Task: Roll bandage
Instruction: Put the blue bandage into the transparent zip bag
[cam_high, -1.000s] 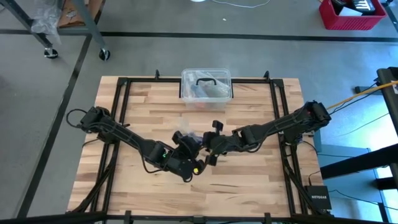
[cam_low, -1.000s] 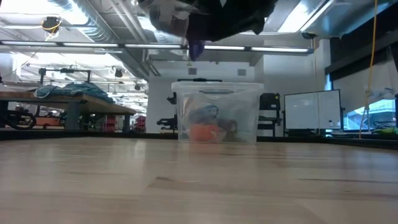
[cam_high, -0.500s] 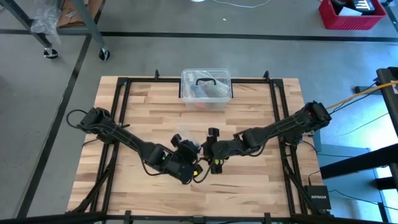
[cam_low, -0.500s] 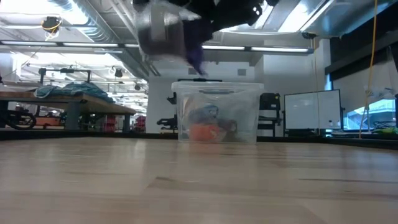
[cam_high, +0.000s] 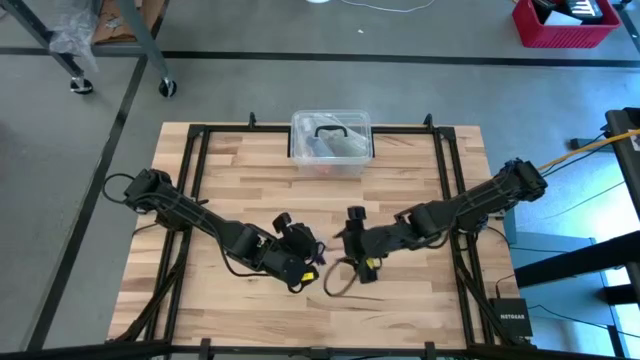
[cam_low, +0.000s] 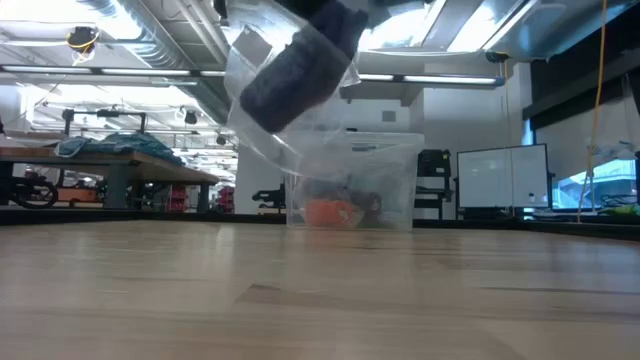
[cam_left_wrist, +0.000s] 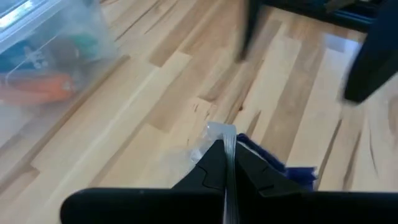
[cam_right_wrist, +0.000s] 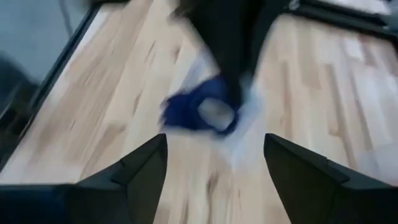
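The bandage (cam_low: 295, 72) is a dark navy roll inside a crinkled clear plastic wrapper (cam_low: 262, 125), hanging high above the table's middle. In the left wrist view a blue part of the bandage (cam_left_wrist: 273, 167) shows beside my fingers. My left gripper (cam_high: 308, 256) is shut on the wrapper. My right gripper (cam_high: 355, 262) stands open just right of it, touching nothing. From the right wrist the bandage (cam_right_wrist: 200, 112) shows ahead of the open fingers, blurred. My left gripper pinches an edge of the clear wrapper (cam_left_wrist: 221, 133) between its two fingertips, which slant downward from the table's left side. The wrapper hangs clear of the table with the bandage roll in it. Whether the fingers also have the bandage, I cannot tell.
A clear plastic box (cam_high: 332, 140) with a black handle stands at the table's far edge, middle, with orange and other items inside (cam_low: 330, 210). Black rails (cam_high: 190, 190) run along the table's left and right sides. Bare wood (cam_high: 400, 300) lies near the front edge.
My right gripper has opened, let go and drawn back toward the table's near right, rising a little. The wrapper with the bandage has swung lower and now hangs from my left gripper alone, which has turned slightly.
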